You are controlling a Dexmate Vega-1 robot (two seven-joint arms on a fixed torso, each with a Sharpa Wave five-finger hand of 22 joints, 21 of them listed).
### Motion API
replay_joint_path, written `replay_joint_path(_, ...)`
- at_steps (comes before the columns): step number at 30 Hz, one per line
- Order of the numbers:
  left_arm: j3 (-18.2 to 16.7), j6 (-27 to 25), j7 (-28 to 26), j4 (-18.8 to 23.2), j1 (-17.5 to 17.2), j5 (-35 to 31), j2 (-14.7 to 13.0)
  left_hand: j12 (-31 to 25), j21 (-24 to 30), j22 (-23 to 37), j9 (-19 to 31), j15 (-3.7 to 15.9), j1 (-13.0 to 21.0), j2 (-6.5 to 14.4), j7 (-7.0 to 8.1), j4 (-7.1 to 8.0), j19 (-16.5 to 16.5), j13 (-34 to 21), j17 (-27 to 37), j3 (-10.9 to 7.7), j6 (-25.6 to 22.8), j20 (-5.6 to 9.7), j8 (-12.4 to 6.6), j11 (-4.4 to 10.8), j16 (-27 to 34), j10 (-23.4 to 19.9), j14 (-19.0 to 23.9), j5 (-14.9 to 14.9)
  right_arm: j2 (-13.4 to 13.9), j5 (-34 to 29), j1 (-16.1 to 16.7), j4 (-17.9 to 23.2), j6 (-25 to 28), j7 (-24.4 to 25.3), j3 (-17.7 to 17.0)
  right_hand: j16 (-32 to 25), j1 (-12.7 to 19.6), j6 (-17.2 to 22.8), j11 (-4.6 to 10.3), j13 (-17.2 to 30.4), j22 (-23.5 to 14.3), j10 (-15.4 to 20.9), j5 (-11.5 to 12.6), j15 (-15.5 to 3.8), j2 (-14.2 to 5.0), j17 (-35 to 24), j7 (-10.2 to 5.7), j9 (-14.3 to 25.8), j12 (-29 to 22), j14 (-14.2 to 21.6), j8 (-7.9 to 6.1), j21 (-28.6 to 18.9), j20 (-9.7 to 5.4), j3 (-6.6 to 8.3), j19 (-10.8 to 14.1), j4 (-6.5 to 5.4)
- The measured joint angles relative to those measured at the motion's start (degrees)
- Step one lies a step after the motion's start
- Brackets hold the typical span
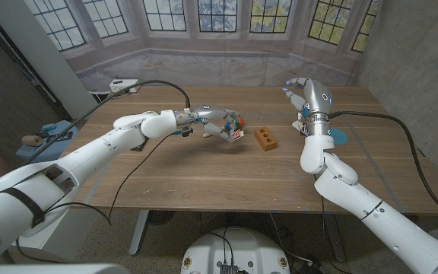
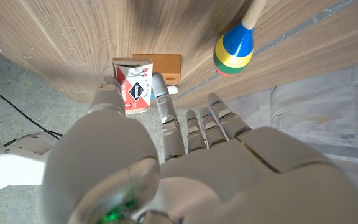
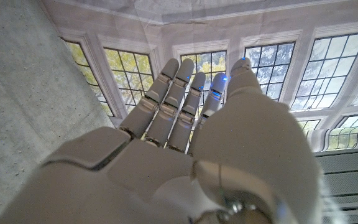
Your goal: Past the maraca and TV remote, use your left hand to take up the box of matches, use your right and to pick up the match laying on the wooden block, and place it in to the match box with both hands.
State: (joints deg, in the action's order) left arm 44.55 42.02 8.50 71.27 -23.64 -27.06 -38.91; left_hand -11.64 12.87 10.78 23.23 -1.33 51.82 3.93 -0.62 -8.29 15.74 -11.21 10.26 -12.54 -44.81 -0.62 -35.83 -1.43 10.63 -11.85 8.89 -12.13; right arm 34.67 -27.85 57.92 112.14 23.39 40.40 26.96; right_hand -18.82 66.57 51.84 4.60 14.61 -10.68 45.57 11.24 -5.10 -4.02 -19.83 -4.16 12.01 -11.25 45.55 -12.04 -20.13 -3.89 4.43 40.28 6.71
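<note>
My left hand hovers over the middle of the table and pinches the red-and-white box of matches between thumb and a finger; the box stands upright at my fingertips. Just right of it the small wooden block lies on the table, also seen as the block behind the box. I cannot make out the match on it. The striped maraca lies close behind my left hand. My right hand is raised above the table's right side, fingers partly curled, holding nothing.
A black cable runs along my left arm to my left wrist. A blue round object lies beside my right forearm. The table's front half is bare wood.
</note>
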Motion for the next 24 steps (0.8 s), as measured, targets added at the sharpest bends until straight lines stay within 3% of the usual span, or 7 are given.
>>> replay_joint_path(24,-1.03,-1.51,2.82,2.49,-1.39,0.13,-2.26,0.00,0.00,0.00,0.00,-0.31,0.03,-0.03,0.00,0.00,0.01,0.00,0.00,0.00,1.23,0.00,0.33,-0.21,0.01,0.61,-0.94,0.00,-2.01,14.65,0.76,0.83,-4.04,-3.95,-4.36,-0.27,-0.30,-0.20,-0.07,-0.26,0.00,-0.07,-0.23,0.10,-0.30,-0.26,-0.25,0.00,0.00,-0.50,0.00,0.00,0.13,0.00,-0.34,0.00)
